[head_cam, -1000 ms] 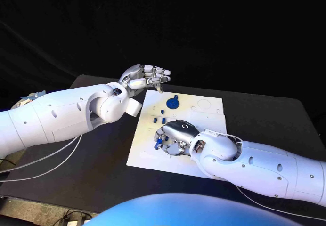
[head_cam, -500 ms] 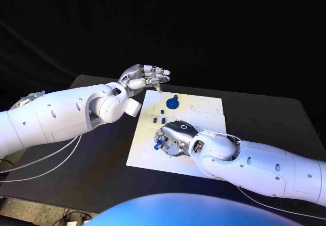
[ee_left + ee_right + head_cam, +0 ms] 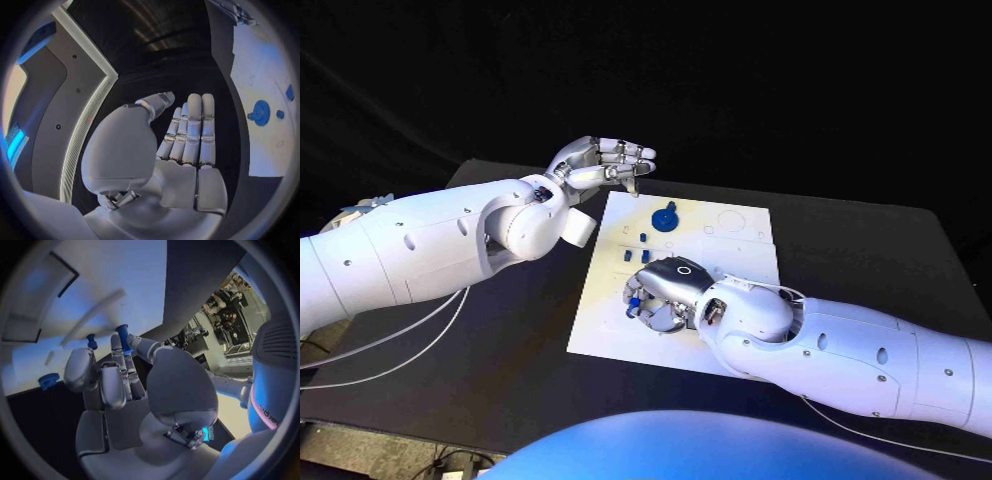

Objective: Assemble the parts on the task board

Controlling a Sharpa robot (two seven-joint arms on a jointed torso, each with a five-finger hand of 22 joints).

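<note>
We're pinching a small blue peg in our right hand over the near-left part of the white board. Our left hand is hovering past the board's far-left corner, fingers released, grasping nothing. A blue gear is sitting at the board's far edge.

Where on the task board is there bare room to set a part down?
Bare: the task board's near-left corner below the right hand, and its right strip past the white ring outlines. Crowded: the middle, around the hand, small blue pegs and blue gear.
</note>
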